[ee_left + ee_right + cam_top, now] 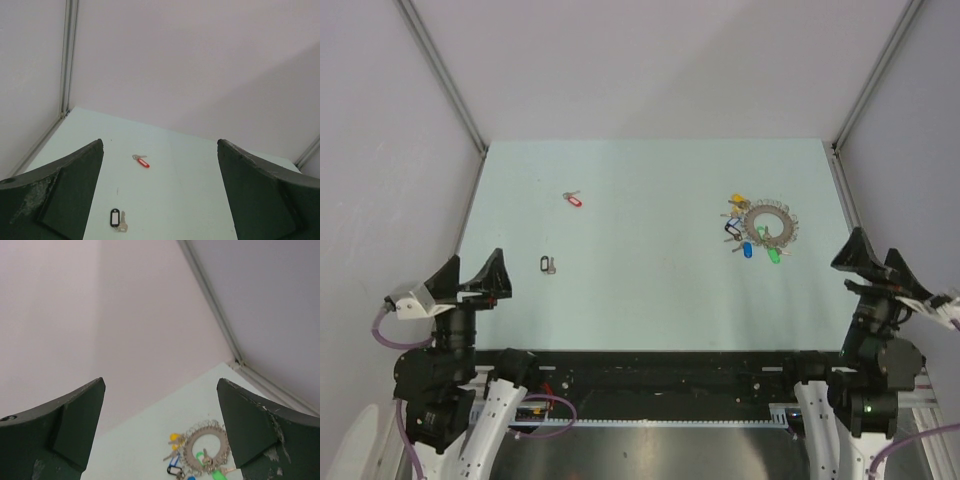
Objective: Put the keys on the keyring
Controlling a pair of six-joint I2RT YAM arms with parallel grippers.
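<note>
- Keyring [767, 209] first, the large silvery metal hoop: how does it look, and where does it lie?
- Flat on the pale green table top [650, 310], right of centre, nearer the right arm. Its rim looks toothed or beaded. Small tagged keys crowd against its left and near sides: a yellow tag [736, 200] at the far left, then a blue tag [747, 249] and a bright green tag [773, 255] on the near side. In the right wrist view the keyring [189, 445] sits low between the fingers, with the green tag [216, 474] at its near rim.
- Any loose keys?
- Two, well apart from the hoop, on the left half. A small silver key with a red plastic tag [573, 199] lies farther back. A silver key with a black oval tag [548, 264] lies near the left arm. Both show between the left fingers too.
- And the hands?
- The left gripper [475, 262] is spread wide with nothing in it, above the near left edge. The right gripper [878, 252] is just as wide and holds nothing, at the right edge.
- Room to move?
- A broad stretch of table top separates the red-tagged key from the hoop. White walls [650, 70] close three sides, with metal posts [440, 70] running to the far corners. The hoop is near the right edge without touching it.
</note>
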